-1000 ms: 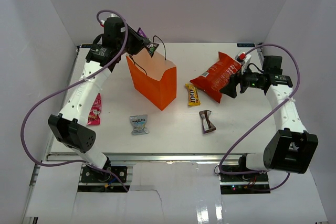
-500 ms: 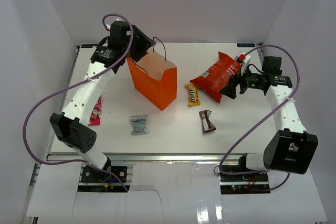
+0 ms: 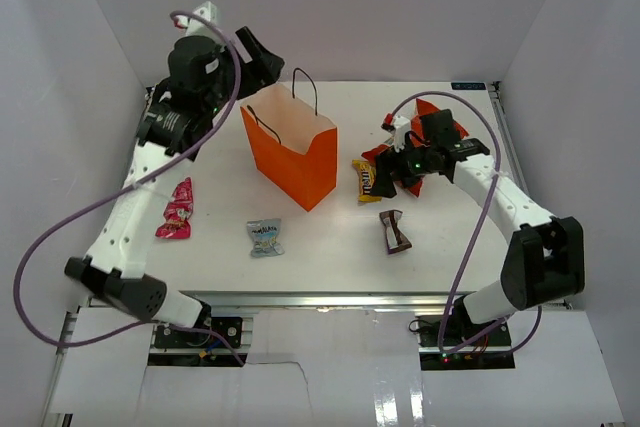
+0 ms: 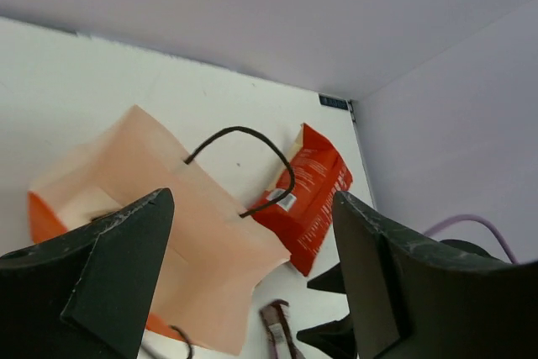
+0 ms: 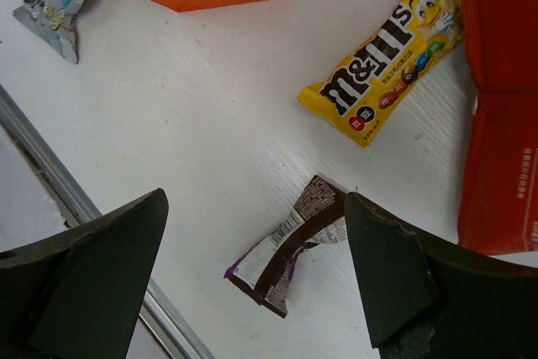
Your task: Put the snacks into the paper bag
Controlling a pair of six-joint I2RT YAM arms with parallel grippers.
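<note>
The orange paper bag (image 3: 296, 159) stands upright at left centre, mouth open (image 4: 181, 233). My left gripper (image 3: 262, 54) hangs open above and behind its rim, nothing between the fingers (image 4: 252, 208). On the table lie the yellow candy packet (image 3: 368, 179), the brown-white wrapper (image 3: 394, 230), the pale-blue wrapper (image 3: 265, 237) and the pink wrapper (image 3: 175, 209). My right gripper (image 3: 402, 175) is open and empty over the brown-white wrapper (image 5: 290, 251), beside the yellow packet (image 5: 391, 56). The red chip bag (image 5: 503, 81) lies to its right, largely hidden under the arm in the top view.
White walls close in the table on the left, back and right. A metal rail (image 3: 320, 299) runs along the near edge. The left arm's purple cable (image 3: 60, 217) loops out past the table's left side.
The left gripper has opened and risen back from the bag's mouth; the dark packet it held no longer shows. The right arm swung left from the chip bag's right side to over the brown-white wrapper.
</note>
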